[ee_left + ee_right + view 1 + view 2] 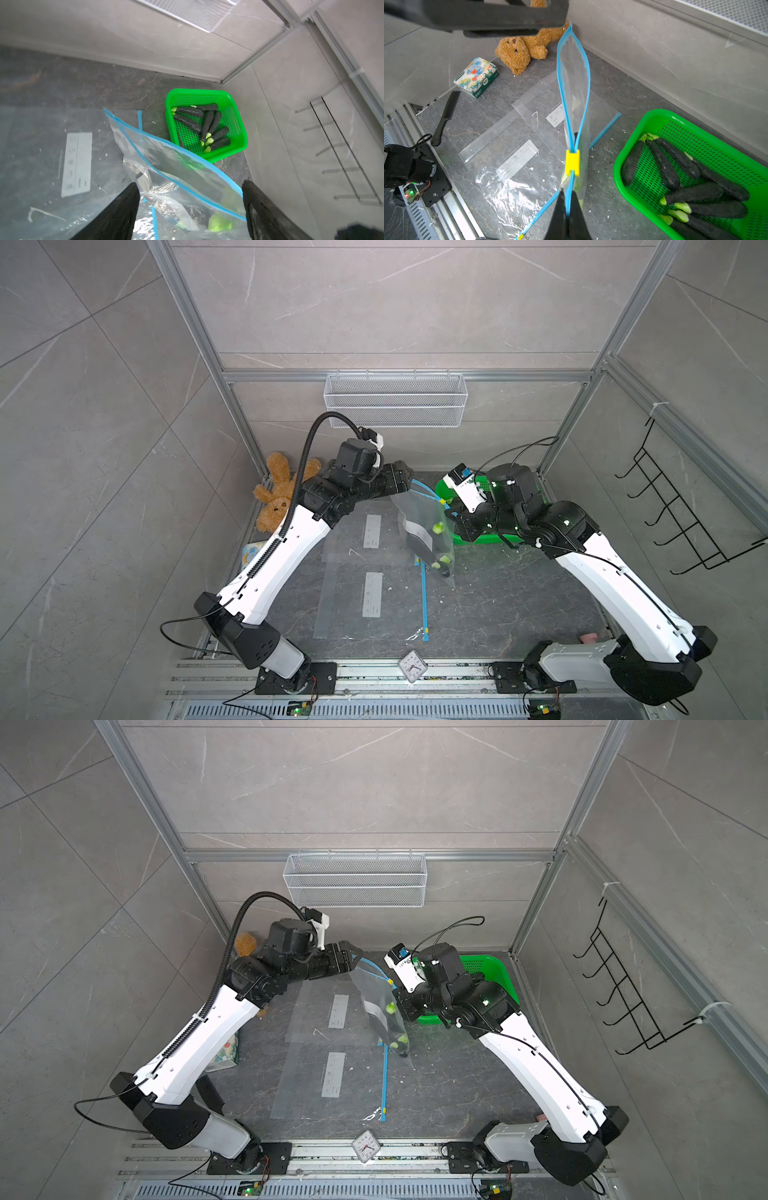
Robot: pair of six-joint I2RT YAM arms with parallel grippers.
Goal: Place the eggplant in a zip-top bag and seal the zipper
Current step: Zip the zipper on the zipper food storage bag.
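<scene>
Eggplant (420, 548), dark with green caps, lies inside the bag (424, 510). The bag hangs tilted above the table (498, 605) near its far edge, just beside the green basket (207, 91) in the far right corner. The right gripper (566, 197) is clamped on the bag's blue zipper strip (560, 83), close to the yellow slider (572, 162); beyond the slider the mouth gapes. The left gripper (189, 182) has its jaws wide apart at the strip's other end, with the strip running between them; whether they touch it I cannot tell. More eggplants (199, 122) lie in the basket. Two spare bags (357, 597) lie flat at the table's middle.
</scene>
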